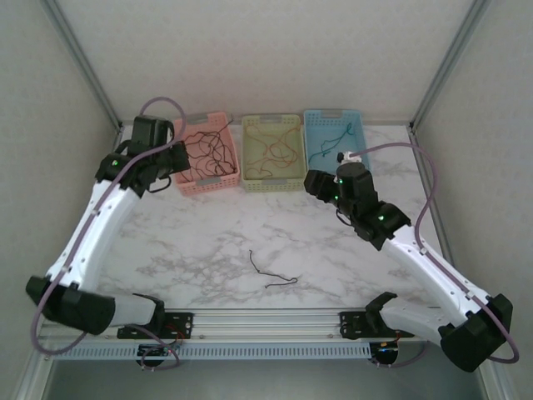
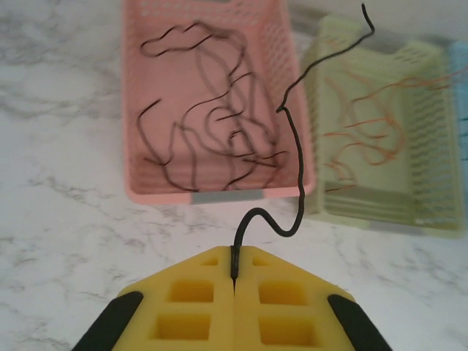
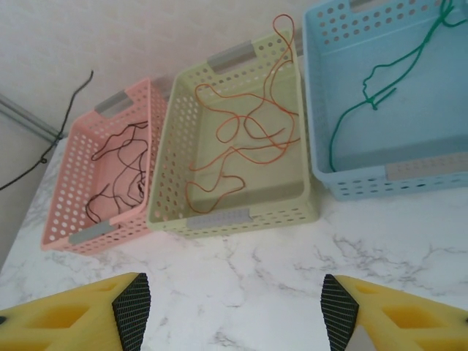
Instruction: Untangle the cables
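Left jaws clench a black cable (image 2: 297, 183) whose length runs ahead of them, over the pink basket (image 2: 157, 194); right jaws stand released, empty.

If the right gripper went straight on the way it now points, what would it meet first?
Most likely the near wall of the yellow-green basket, dead ahead of the open right gripper. The marble tabletop between looks free, though a downward tilt could bring it onto the marble first.
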{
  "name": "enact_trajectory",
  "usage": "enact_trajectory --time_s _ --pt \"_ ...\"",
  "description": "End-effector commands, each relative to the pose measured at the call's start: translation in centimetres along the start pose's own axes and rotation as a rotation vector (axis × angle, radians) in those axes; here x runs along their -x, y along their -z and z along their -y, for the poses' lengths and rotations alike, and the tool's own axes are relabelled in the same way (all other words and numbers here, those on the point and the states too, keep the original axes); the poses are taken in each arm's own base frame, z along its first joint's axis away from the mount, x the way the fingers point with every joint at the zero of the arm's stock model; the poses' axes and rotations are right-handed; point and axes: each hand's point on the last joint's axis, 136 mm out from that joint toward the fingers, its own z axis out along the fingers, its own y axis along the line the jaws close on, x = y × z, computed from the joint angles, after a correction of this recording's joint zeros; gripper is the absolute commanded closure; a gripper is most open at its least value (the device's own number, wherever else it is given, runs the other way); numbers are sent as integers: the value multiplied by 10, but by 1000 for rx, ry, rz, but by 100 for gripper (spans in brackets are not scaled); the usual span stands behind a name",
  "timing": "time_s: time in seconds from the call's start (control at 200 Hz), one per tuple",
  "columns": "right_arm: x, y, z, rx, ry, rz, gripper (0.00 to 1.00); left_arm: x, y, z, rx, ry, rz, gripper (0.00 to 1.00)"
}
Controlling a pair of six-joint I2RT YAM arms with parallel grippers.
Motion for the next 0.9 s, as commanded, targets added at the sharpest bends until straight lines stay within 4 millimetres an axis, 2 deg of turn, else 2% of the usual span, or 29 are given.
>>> enact_trajectory --time_s 0.0,0.215,0.37,0.42,0.686,0.896 --pt "0 10 14 -42 30 16 34 8 -26 -16 49 29 -25 100" --pt "-3 14 23 -55 33 23 34 13 -88 -30 89 95 -92 100" --pt "-7 13 25 -54 31 11 34 19 -125 -21 70 108 -110 100" --pt "-8 14 26 -55 35 9 34 20 -136 -25 96 105 -118 100" --pt "-11 19 34 -71 45 11 34 25 -184 -31 130 103 -104 100" --pt "-17 21 38 -74 46 2 34 14 -219 -43 170 98 -128 100"
